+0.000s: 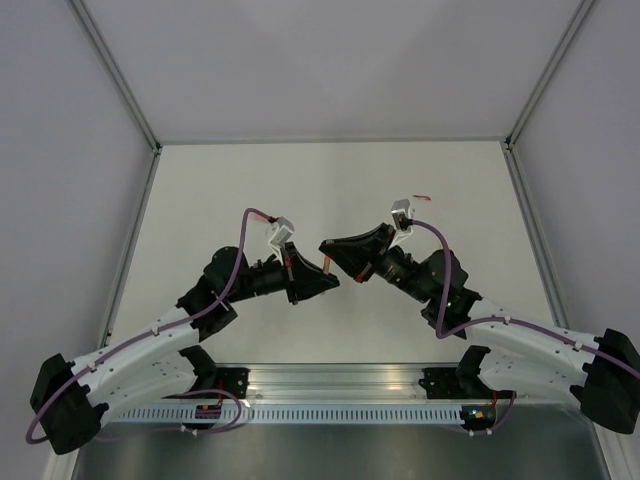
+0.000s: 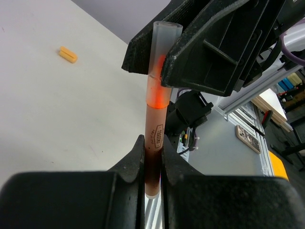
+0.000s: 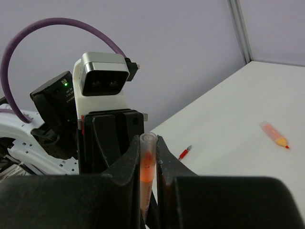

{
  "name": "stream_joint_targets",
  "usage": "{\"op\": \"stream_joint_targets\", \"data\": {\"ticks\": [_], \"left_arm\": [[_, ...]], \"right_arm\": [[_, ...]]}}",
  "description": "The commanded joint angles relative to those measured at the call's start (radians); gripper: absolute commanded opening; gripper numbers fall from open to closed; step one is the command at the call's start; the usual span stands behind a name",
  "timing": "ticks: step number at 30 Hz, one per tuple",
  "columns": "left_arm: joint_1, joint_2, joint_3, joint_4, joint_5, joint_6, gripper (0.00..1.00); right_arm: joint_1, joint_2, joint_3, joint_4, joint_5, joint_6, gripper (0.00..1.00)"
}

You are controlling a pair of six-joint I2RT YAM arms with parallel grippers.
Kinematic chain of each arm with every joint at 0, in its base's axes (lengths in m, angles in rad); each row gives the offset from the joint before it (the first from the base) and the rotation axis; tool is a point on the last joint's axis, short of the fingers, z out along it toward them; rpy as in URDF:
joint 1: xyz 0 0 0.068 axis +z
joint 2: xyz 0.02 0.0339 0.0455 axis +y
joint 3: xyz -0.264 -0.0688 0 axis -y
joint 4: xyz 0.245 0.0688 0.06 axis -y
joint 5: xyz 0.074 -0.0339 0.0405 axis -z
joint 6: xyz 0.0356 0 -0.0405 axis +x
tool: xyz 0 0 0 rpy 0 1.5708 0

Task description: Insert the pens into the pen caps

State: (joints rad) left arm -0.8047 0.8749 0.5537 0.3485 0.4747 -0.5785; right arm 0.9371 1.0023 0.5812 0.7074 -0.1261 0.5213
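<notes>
Three pens show. One orange pen (image 2: pixel 153 133) is held up above the table (image 2: pixel 43 114). The other two lie on the table, well apart in the right wrist view: a thin red pen (image 3: pixel 185 152) and an orange-pink pen (image 3: pixel 275 135).

Two caps show. A clear cap (image 2: pixel 159 43) sits on the held pen, and a loose orange cap (image 2: pixel 68 54) lies alone on the table.

The clear cap has a pen in it. The held pen's glowing orange tip is inside it, and its open rim overlaps the pen's barrel.

The left fingers (image 2: pixel 133 162) are clamped tight on the lower barrel of the held pen. The right fingers (image 3: pixel 128 162) are closed on the clear cap from the opposite side, and the two pairs nearly meet in mid-air.
</notes>
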Motion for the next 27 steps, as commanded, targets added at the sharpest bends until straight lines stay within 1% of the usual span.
{"op": "stream_joint_targets", "data": {"ticks": [1,10,15,19,23,26,27], "left_arm": [[0.036,0.001,0.132,0.124,-0.249,-0.032,0.02],[0.038,0.033,0.212,0.032,-0.318,0.038,0.02],[0.056,0.056,0.239,0.007,-0.344,0.048,0.02],[0.067,0.067,0.241,0.018,-0.343,0.028,0.02],[0.073,0.064,0.259,0.006,-0.378,0.028,0.02],[0.093,0.047,0.264,-0.016,-0.393,0.022,0.02],[0.098,0.042,0.264,-0.031,-0.406,0.016,0.02]], "right_arm": [[0.048,0.016,-0.064,-0.14,-0.23,0.008,0.0],[0.065,-0.007,-0.106,-0.154,-0.25,0.028,0.0],[0.078,-0.011,-0.113,-0.148,-0.299,0.055,0.0],[0.1,-0.01,-0.113,-0.164,-0.279,0.054,0.0],[0.117,0.015,-0.115,-0.171,-0.268,0.042,0.0],[0.126,-0.004,-0.127,-0.197,-0.25,0.029,0.0],[0.129,-0.014,-0.133,-0.201,-0.222,0.029,0.0]]}}
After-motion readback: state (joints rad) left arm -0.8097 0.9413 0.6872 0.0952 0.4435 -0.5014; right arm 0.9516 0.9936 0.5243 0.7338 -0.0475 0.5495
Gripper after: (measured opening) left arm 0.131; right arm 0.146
